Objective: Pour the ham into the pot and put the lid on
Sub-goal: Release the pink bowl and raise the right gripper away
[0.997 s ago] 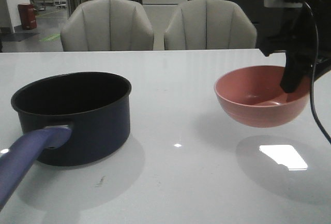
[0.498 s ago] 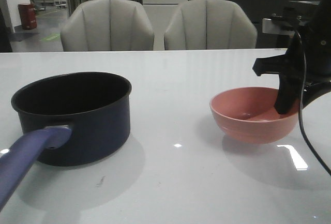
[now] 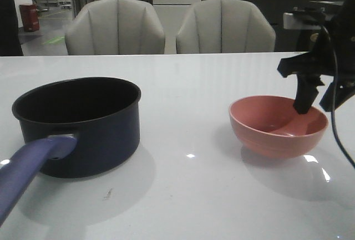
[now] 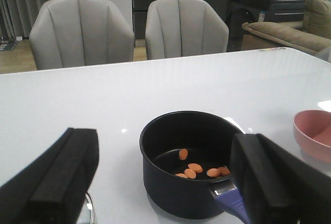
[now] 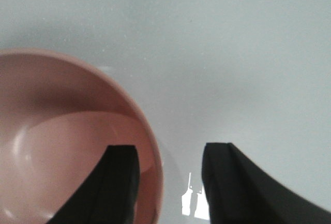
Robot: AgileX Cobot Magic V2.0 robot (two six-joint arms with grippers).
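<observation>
Spread and empty, left gripper [image 4: 165, 182] faces the pot [image 4: 189, 162] holding the ham [image 4: 195, 169]; right gripper [image 5: 168, 182], parted, straddles the bowl [image 3: 277, 124] rim; lid partly seen.

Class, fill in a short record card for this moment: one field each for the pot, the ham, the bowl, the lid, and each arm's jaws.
pot: upright on the table, uncovered
ham: slices lying on the pot's bottom
bowl: pink, resting on the table, empty
lid: on the table, partly in view at the left wrist picture's lower left edge
right gripper: jaws open, straddling the bowl's rim
left gripper: jaws open, holding nothing
</observation>
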